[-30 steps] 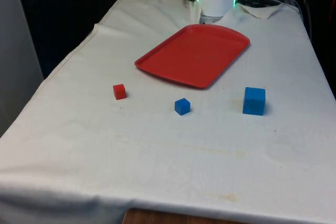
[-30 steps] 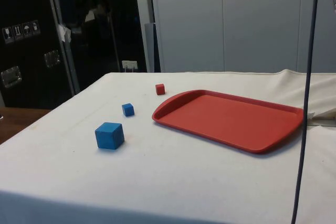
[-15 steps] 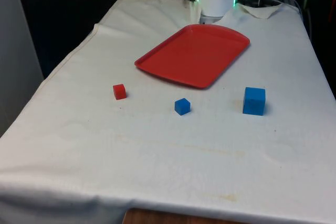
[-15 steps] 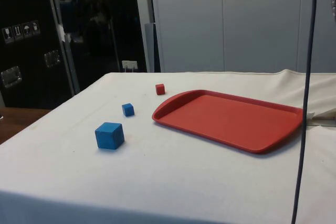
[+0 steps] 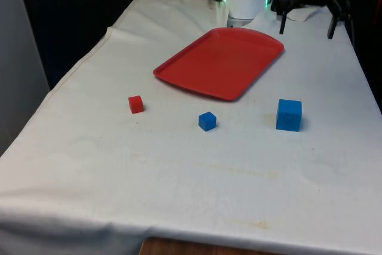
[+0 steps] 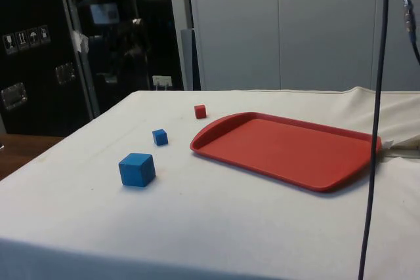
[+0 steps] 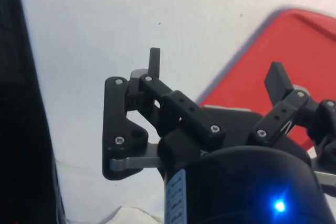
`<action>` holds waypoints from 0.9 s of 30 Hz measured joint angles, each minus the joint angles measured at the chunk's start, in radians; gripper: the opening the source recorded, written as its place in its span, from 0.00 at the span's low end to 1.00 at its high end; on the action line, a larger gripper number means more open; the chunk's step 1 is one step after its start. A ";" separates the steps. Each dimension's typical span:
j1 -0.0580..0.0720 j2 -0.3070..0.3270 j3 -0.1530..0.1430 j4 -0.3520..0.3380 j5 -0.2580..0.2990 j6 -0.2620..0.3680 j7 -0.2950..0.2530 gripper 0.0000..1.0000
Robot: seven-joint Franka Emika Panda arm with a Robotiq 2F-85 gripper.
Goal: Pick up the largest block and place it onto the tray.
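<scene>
The big blue block (image 5: pixel 289 114) sits on the cloth just off the red tray's (image 5: pixel 221 61) near corner, well apart from the gripper (image 5: pixel 305 19). That gripper hangs above the tray's far corner, fingers spread wide, gripping nothing.

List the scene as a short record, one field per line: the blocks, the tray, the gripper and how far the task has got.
target: large blue block, on the cloth near the front view's right, apart from the tray
other blocks: small blue block and small red block, both on the cloth
tray: red tray, nothing on it
gripper: gripper open, holding nothing, raised beyond the tray's far corner
surface: table under a white cloth
progress: large block not yet picked up
</scene>
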 measured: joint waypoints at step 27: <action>-0.015 0.109 -0.003 -0.025 0.001 0.102 -0.019 1.00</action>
